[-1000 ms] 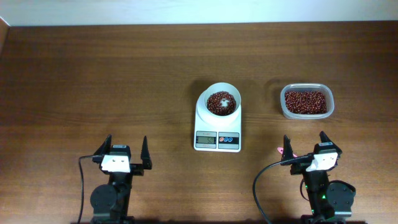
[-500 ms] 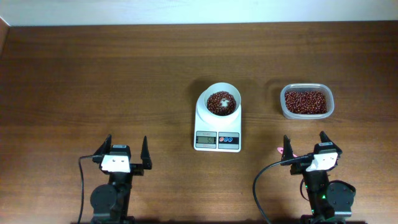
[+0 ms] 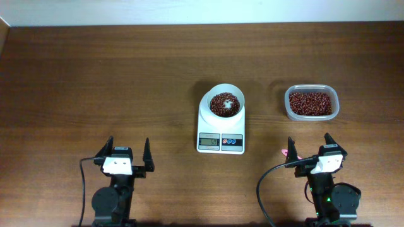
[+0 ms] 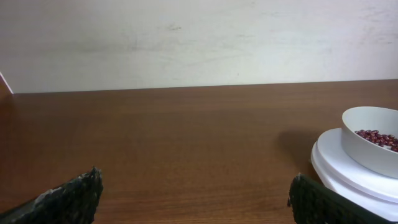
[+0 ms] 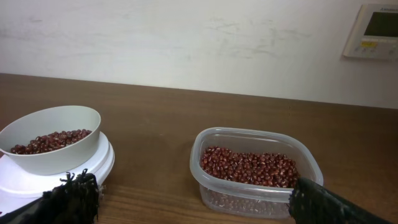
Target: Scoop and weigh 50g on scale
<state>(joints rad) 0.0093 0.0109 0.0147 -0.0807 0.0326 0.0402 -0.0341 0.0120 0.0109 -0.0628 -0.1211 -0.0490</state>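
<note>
We see our left jaws wide and empty at the near left of the dark brown wooden desk point(image 3: 95, 82), and our right jaws wide and empty at the near right. Between the 2, farther out, sits the small white digital kitchen scale point(image 3: 211, 123), its round white bowl point(image 3: 225, 87) holding a heap of small dark red-brown beans point(image 3: 225, 104). Right of it, apart, a clear rectangular plastic tub point(image 3: 310, 118) holds more beans point(image 3: 310, 103).

A lab-like test room: bare white wall point(image 5: 186, 43), wall-mounted control panel point(image 5: 377, 31), and a plain wooden table point(image 3: 95, 75).
</note>
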